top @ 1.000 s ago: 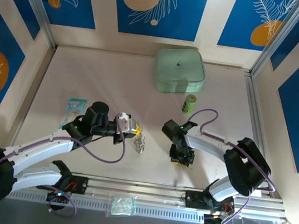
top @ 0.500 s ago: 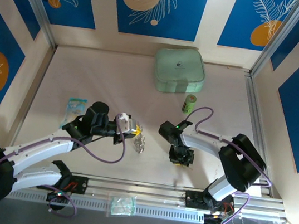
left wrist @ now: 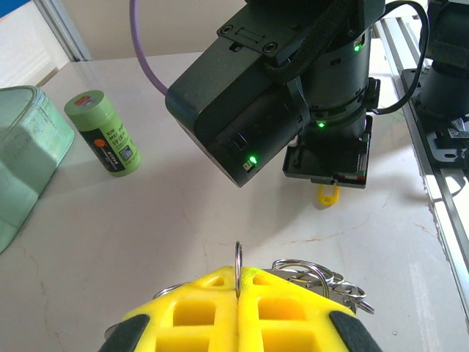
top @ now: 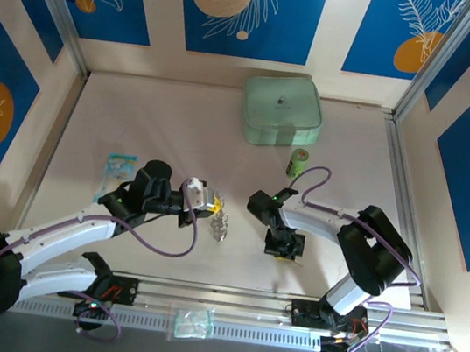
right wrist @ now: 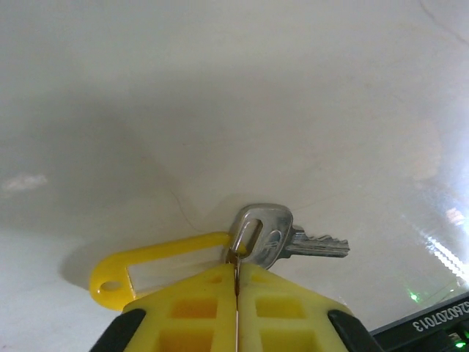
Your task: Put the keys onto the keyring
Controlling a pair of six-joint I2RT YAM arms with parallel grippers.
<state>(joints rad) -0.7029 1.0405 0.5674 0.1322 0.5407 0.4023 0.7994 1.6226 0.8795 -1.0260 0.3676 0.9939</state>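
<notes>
Top external view puts the left hand (top: 211, 208) at about 7 o'clock from the middle of the table (top: 137, 117), with the keyring (top: 220, 225) bunched at its tips. From the left wrist, that hand (left wrist: 238, 282) has its yellow fingers pressed fully together on one thin wire loop, which stands upright out of the pinch. The rest of the keyring (left wrist: 315, 275) coils just to 3 o'clock of it.

Over at about 5 o'clock, the right hand (top: 284, 251) has slid a little toward 9 o'clock in the last second, and its jaws have gone from partly apart to closed. The right wrist view bears this out. The right hand (right wrist: 237, 290) meets with no gap on the yellow key (right wrist: 282, 236), nipping it where the metal bow joins the yellow plastic head. The key lies flat on the table, blade toward 3 o'clock.

So the pick looks just made, with the key gripped but not yet lifted. Both parts seem ready to be brought together, though so small a pinch could let the key swivel. I cannot make out the red key.
</notes>
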